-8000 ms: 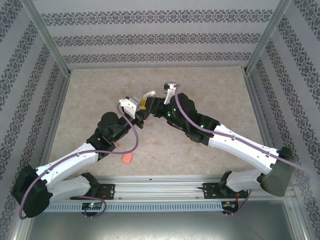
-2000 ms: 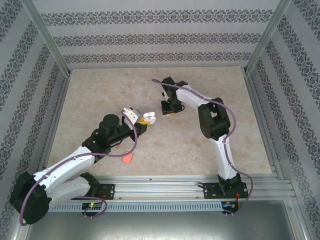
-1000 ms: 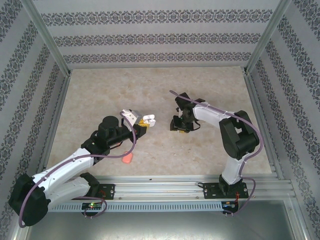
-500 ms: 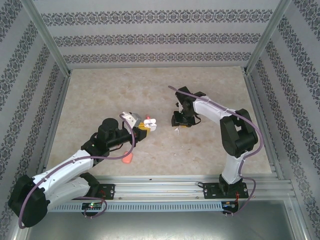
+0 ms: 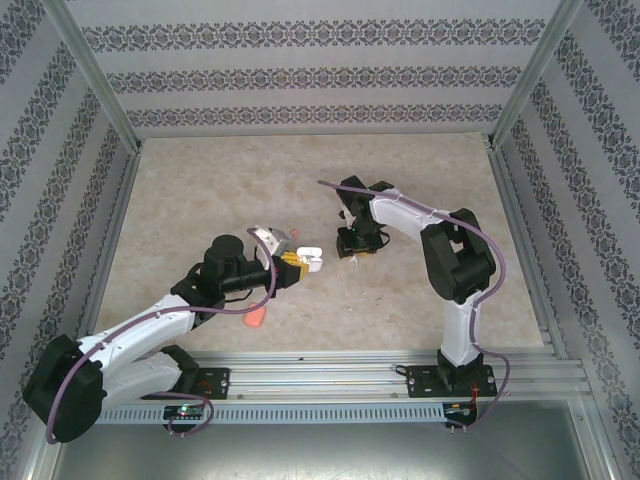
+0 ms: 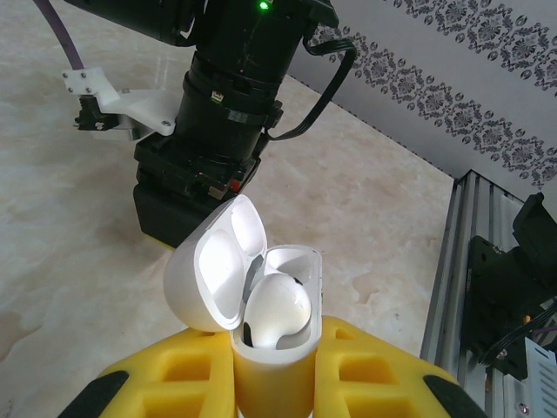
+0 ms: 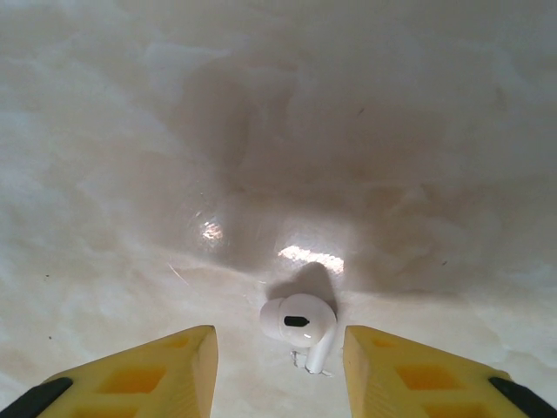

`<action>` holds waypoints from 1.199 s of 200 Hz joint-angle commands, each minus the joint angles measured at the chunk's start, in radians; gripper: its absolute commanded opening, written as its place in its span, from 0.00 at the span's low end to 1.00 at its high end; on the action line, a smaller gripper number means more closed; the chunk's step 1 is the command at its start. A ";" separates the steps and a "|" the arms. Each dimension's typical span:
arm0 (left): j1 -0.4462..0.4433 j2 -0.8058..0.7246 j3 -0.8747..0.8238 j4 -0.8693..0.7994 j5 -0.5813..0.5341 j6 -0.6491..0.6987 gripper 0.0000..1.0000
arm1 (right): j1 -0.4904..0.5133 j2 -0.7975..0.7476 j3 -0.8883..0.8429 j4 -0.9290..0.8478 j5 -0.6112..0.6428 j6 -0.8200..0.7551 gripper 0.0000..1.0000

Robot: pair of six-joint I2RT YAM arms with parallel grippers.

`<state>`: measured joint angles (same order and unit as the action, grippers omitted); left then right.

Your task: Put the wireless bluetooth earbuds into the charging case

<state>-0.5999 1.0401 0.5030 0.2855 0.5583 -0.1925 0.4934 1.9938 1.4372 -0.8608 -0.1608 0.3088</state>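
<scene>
My left gripper (image 6: 274,370) is shut on the white charging case (image 6: 271,370), which stands upright between the yellow pads. Its lid (image 6: 213,279) is flipped open to the left, and one white earbud (image 6: 278,306) sits in the case. In the top view the case (image 5: 310,256) is held just left of my right gripper (image 5: 355,248). My right gripper (image 7: 277,370) points down at the table, open. A second white earbud (image 7: 300,324) lies on the table between its yellow fingers (image 7: 157,374), touching neither one.
A salmon-red object (image 5: 256,317) lies on the table near the left arm's wrist. The right arm's black wrist (image 6: 222,131) stands close behind the case. Metal rails (image 5: 330,375) run along the near edge, and patterned walls close in the sides.
The left gripper has carried the open case nearer. The right gripper has shifted right and nearer, and the white earbud now lies bare on the table beneath it.
</scene>
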 commanded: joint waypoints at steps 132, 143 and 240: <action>0.012 0.046 0.023 0.031 0.020 0.002 0.00 | 0.021 0.097 0.057 -0.044 0.040 -0.041 0.37; 0.012 0.048 0.025 0.031 0.021 0.002 0.00 | 0.024 0.098 0.055 -0.044 0.041 -0.040 0.37; 0.012 0.034 0.025 0.018 0.022 0.000 0.00 | 0.030 0.062 0.025 -0.046 0.055 -0.016 0.30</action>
<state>-0.5999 1.0920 0.5045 0.2855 0.5686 -0.1921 0.5083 2.0674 1.4784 -0.8867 -0.1020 0.2813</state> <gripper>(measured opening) 0.188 0.309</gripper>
